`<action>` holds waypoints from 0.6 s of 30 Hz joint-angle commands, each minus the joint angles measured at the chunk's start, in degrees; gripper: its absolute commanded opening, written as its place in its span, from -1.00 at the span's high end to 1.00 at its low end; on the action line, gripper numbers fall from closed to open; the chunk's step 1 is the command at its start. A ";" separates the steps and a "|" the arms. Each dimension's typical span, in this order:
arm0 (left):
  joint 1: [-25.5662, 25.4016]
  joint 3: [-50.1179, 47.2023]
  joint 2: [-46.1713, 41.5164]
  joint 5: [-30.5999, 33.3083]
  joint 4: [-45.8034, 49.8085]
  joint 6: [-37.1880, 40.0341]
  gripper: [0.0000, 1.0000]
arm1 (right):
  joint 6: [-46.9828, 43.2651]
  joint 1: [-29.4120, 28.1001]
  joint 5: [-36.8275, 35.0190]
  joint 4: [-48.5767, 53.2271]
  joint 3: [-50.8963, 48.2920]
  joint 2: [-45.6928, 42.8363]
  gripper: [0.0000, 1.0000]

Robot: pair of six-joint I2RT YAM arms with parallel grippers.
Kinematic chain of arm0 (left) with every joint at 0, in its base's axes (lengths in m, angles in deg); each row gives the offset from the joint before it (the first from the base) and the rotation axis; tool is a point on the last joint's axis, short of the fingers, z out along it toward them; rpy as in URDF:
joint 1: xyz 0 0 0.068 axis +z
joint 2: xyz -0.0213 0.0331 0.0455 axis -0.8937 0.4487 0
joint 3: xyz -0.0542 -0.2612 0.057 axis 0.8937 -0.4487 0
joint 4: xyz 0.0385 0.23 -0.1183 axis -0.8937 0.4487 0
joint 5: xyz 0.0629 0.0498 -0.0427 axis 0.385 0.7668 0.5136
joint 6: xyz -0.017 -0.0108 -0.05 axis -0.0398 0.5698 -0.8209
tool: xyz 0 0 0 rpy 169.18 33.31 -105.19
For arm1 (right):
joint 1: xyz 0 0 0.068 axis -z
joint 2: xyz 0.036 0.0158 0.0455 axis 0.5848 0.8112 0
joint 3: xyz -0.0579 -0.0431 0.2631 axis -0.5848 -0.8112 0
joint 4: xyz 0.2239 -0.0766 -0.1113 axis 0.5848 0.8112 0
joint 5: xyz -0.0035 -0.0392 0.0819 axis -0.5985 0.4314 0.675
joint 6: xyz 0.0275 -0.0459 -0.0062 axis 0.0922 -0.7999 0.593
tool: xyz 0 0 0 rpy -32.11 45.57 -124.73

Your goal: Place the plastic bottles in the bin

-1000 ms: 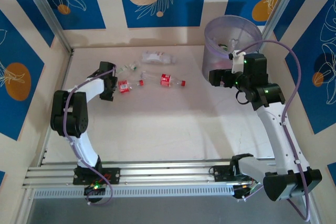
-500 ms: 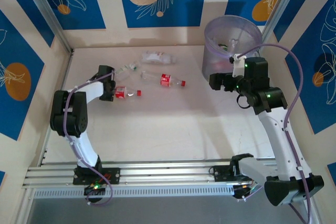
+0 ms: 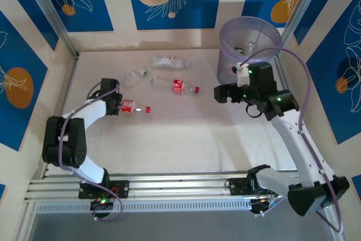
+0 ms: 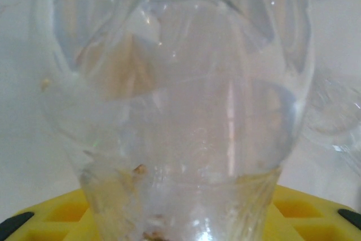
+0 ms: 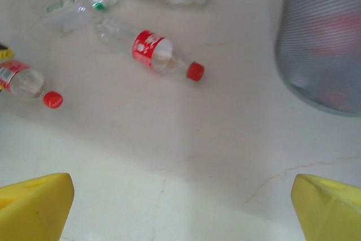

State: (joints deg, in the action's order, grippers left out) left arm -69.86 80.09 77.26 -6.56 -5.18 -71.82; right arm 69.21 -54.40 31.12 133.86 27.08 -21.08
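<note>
Plastic bottles were the job, and the largest thing on the table [image 3: 186, 139] was their target, the bin [image 3: 227, 63], standing upright at the far right corner with a few items visible inside. The right arm reached across in front of the bin; the right gripper [image 3: 221, 93] was empty, its yellow fingers [image 5: 34, 204] spread wide and aimed left toward the bottles. The left arm was folded low along the table's left side. The left gripper [image 3: 115, 105] looked clamped on the base end of a red-capped bottle [image 3: 131, 106], which lay horizontal with its cap pointing right. In the left wrist view its clear body sat right above the yellow pads [image 4: 56, 218]. Three more lay farther back, well apart from the bin: a red-labelled bottle [image 3: 177, 85], a whitish-labelled bottle [image 3: 167, 61] and a small green-marked bottle [image 3: 135, 74]. All looked empty, so probably very light, thin-walled, springy and slick. A hold across the body near the label would likely slip less than one at the tapered neck.
</note>
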 commanded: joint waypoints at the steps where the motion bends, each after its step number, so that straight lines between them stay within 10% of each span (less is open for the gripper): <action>1: -3.48 0.66 -2.52 -2.22 -0.25 7.79 0.04 | 0.57 -4.48 0.72 0.05 3.26 4.10 -0.97; 18: -17.23 3.07 -6.44 -13.87 -5.27 23.88 0.38 | 9.31 -22.65 22.68 -10.54 8.55 26.95 -0.86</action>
State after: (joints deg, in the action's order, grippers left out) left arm -86.19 82.99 73.00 -15.85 -7.43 -50.42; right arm 75.92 -76.65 45.64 125.64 34.01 3.73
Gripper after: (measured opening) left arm 0.450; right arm 0.937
